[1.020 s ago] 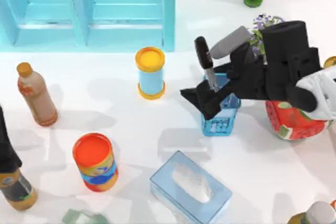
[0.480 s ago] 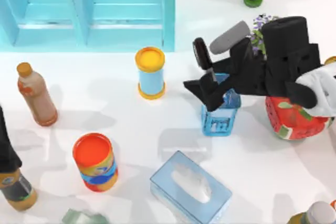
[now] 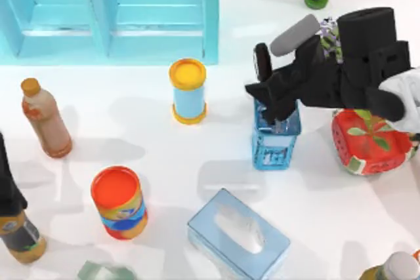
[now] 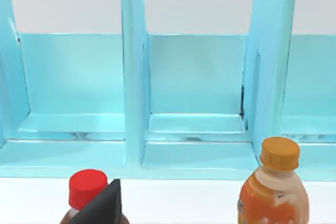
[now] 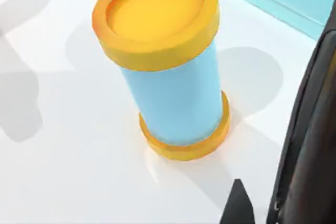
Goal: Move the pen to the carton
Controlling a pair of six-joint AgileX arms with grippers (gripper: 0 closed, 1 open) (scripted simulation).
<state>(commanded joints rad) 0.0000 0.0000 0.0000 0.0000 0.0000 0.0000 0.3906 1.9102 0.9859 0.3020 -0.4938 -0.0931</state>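
On the white worktop (image 3: 164, 155), your right end effector (image 3: 270, 96) grips the pen (image 3: 262, 62) above the blue basket (image 3: 275, 142); your left arm (image 3: 8, 181) stays parked at the left edge.

Shelf (image 3: 111, 11) at desk (image 3: 197, 155) far-left corner. Can (image 3: 188, 90) mid-desk, basket (image 3: 275, 137) to its right, pen (image 3: 263, 63) above basket's far edge. Tissue box (image 3: 237, 235) near front edge. Bottle (image 3: 44, 117) at left edge.
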